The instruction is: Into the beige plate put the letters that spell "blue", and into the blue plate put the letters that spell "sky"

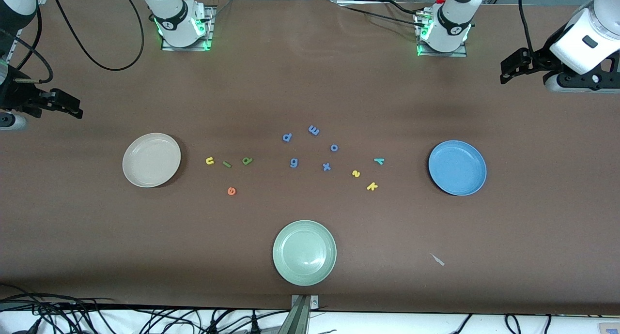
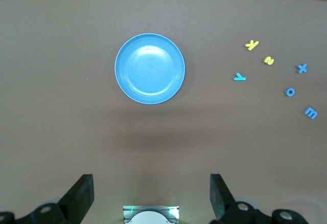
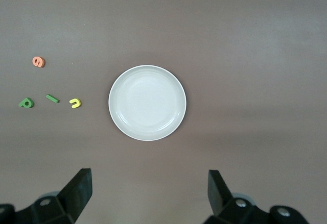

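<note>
- The letters for "blue" lie loose on the surface beside the beige plate (image 1: pixel 151 159), toward the right arm's end: the yellow u (image 1: pixel 209 160) closest to the plate, then the thin green l (image 1: pixel 226 164), then the green b (image 1: pixel 247 161), with the orange e (image 1: pixel 231 191) nearer the front camera than those three. None is in the plate, so this word is not yet begun.
- The letters for "sky" sit beside the blue plate (image 1: pixel 457 168), toward the left arm's end: the teal y (image 1: pixel 379 161), the yellow s (image 1: pixel 356 174) and the yellow k (image 1: pixel 372 186), all apart from one another and from the plate, which holds nothing.
- This split likely suits one arm per word, each plate close to its own letters.
- Between the two groups lie the all-blue letters (image 1: pixel 326 167), which belong to neither word; the pale green plate (image 1: pixel 304 252) sits nearest the front camera and also has no part.
- The right pincer (image 3: pixel 148 193) is up over the surface's right-arm end, looking down on the beige plate, its fingers spread wide with nothing between them.
- The left pincer (image 2: pixel 152 193) is likewise up above the left-arm end, looking down on the blue plate, fingers wide apart and empty.
</note>
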### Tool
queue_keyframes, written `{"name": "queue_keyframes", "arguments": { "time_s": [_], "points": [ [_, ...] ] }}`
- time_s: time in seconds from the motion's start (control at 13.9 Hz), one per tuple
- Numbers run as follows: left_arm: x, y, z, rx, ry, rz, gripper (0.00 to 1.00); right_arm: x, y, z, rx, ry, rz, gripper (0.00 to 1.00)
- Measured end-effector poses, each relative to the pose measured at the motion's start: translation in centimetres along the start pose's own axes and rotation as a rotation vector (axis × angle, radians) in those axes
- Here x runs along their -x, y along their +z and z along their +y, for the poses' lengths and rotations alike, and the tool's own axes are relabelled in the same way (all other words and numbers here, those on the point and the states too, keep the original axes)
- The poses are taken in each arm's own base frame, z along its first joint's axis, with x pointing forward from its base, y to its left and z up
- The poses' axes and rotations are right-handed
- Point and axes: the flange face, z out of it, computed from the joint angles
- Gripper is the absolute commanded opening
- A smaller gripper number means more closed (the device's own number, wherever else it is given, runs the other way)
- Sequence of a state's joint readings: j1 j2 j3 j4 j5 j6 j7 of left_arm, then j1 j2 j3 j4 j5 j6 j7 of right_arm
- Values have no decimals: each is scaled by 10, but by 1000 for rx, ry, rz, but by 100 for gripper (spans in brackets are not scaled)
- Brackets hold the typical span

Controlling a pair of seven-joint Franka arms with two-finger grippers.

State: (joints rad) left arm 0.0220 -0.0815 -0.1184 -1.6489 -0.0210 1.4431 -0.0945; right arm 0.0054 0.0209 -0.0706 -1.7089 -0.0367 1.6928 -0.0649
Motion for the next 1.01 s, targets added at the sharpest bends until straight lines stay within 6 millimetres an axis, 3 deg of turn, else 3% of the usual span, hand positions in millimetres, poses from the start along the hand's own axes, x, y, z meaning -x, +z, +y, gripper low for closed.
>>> {"name": "queue_keyframes", "arguments": {
  "time_s": [0.36, 0.58, 1.01],
  "points": [
    [-1, 0, 1, 3, 1, 2, 100, 0, 0, 0, 0, 0, 0, 100],
    [-3, -1, 15, 48, 23, 21, 100, 0, 0, 0, 0, 0, 0, 100],
    [-24, 20, 26, 76, 35, 21, 100, 0, 0, 0, 0, 0, 0, 100]
  ]
}}
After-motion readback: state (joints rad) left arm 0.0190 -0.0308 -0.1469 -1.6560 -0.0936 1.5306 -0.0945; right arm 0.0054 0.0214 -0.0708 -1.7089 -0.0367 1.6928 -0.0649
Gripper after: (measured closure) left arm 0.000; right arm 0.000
